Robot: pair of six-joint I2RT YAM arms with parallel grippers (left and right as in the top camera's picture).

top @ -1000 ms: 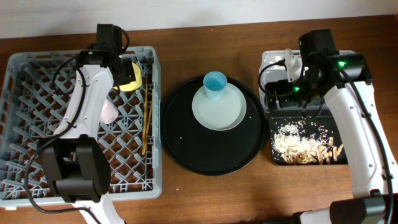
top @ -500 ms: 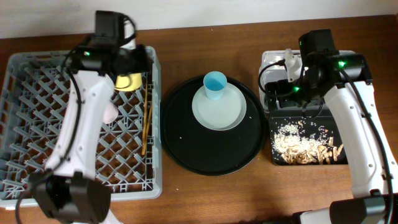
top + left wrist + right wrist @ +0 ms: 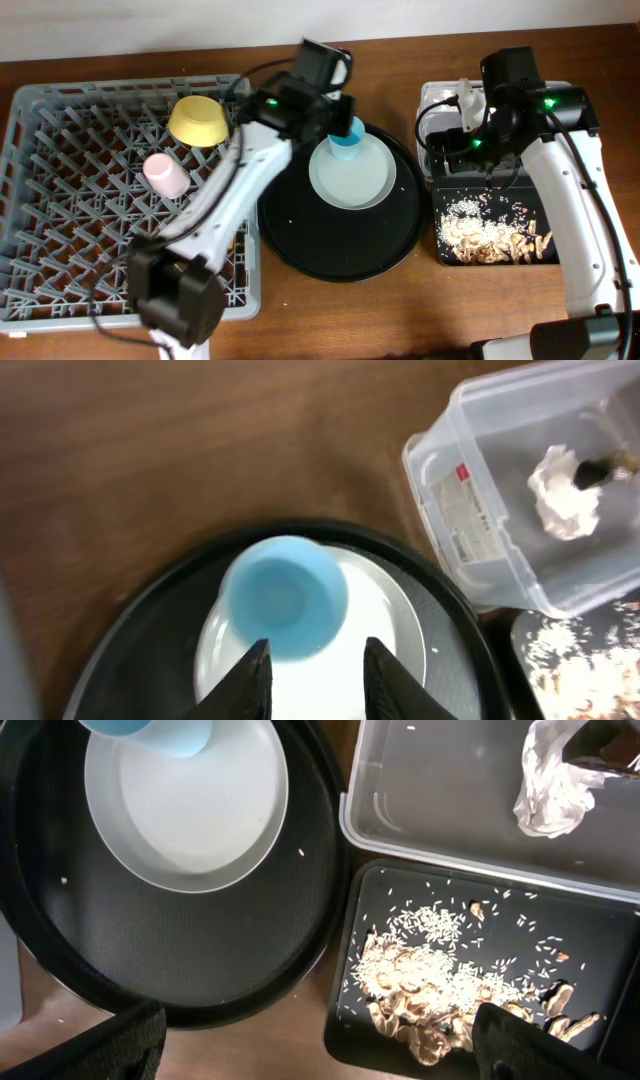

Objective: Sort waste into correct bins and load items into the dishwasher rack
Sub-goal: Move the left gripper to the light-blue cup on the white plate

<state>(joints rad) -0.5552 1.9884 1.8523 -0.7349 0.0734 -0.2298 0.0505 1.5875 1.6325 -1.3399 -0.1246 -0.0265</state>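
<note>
A light blue cup [image 3: 285,595] stands on the pale grey plate [image 3: 352,185] in the round black tray. My left gripper [image 3: 316,643] hovers just short of the cup, open, with only the plate showing between its fingers. In the grey dishwasher rack [image 3: 40,250] a yellow bowl [image 3: 197,120] lies upside down and a pink cup [image 3: 165,175] lies beside it. My right gripper [image 3: 320,1040] hangs wide open and empty between the round tray and the bins. The clear tub [image 3: 440,800] holds a crumpled white napkin [image 3: 550,780]. Food scraps [image 3: 440,985] cover the shallow black tray [image 3: 600,935].
The large round black tray [image 3: 300,235] sits between the rack and the bins. My left arm [image 3: 240,190] stretches across the rack's right side and hides the chopsticks there. A dark wrapper [image 3: 605,740] lies against the napkin in the tub.
My left arm swung right from the rack's back corner to the round tray, leaving the yellow bowl upside down in the rack. The right arm stayed still.
</note>
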